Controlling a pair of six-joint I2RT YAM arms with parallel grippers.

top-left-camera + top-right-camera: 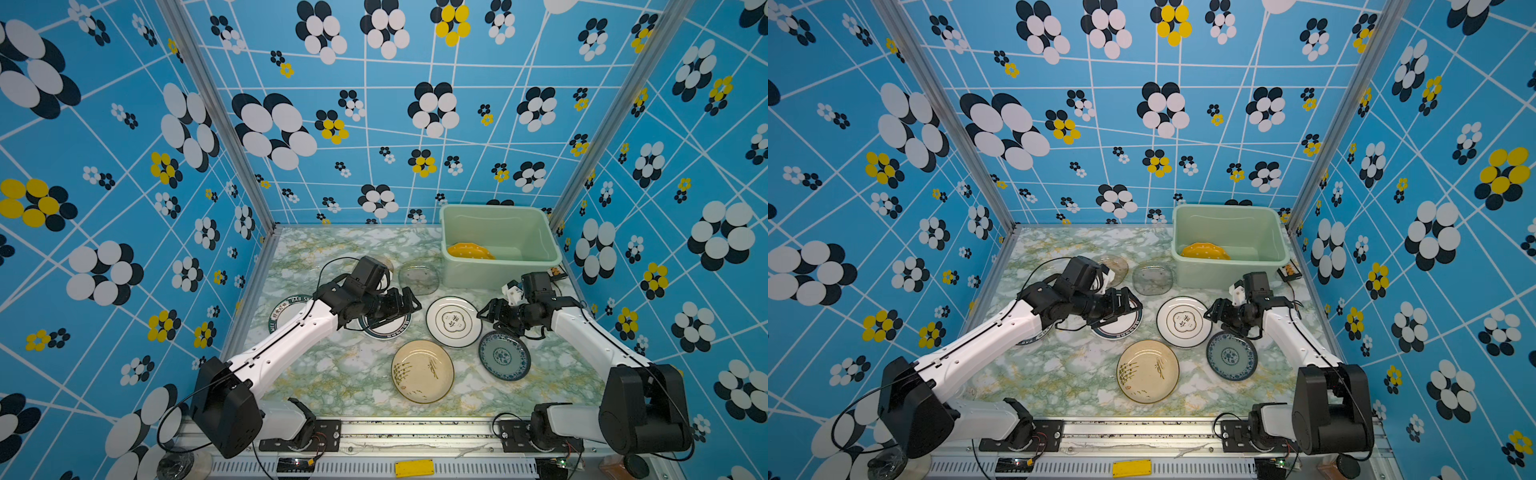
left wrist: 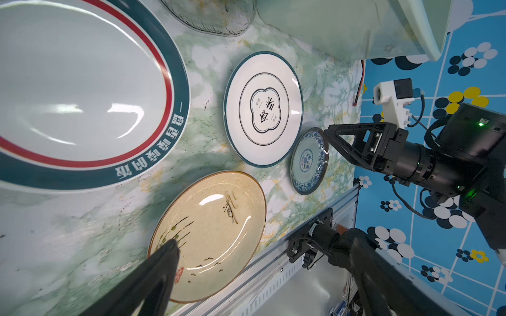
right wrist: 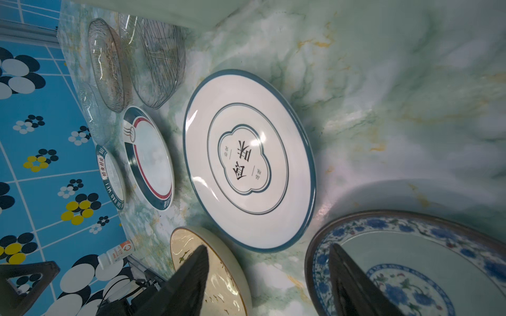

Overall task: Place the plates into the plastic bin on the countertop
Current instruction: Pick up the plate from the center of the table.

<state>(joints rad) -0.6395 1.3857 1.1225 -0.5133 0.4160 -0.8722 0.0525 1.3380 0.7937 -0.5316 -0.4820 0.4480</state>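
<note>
The yellow white-dotted plate (image 1: 471, 251) lies inside the mint-green plastic bin (image 1: 503, 272), at its near left corner. The bin stands in the far right corner of the marble-veined countertop (image 1: 332, 374).

The other plates lie on the countertop outside the bin. Just in front of the bin is the white clover-emblem plate (image 1: 454, 321). The blue-white patterned plate (image 1: 504, 356) lies just beside it to the near right, and the cream brush-marked plate (image 1: 422, 371) lies nearer the front edge. The grey glass plate (image 1: 419, 278) sits just left of the bin. In a top view the amber glass plate (image 1: 1117, 266) shows beyond the left arm (image 1: 1000, 336). Further left are the red-and-teal banded plate (image 1: 386, 330) and the teal lettered plate (image 1: 286, 311), both partly covered by that arm.

The left gripper (image 1: 405, 305) hovers over the red-and-teal banded plate with its jaws wide apart and empty. Its own wrist view catches both fingers.

The right gripper (image 1: 490, 311) hangs above the edges of the white clover-emblem plate and the blue-white patterned plate, jaws apart with nothing between them. In the right wrist view one finger (image 3: 191, 273) shows against the cream brush-marked plate and the other against the blue-white patterned plate. Neither touches a plate.

Blue flower-patterned walls (image 1: 374, 124) enclose the countertop on three sides.
</note>
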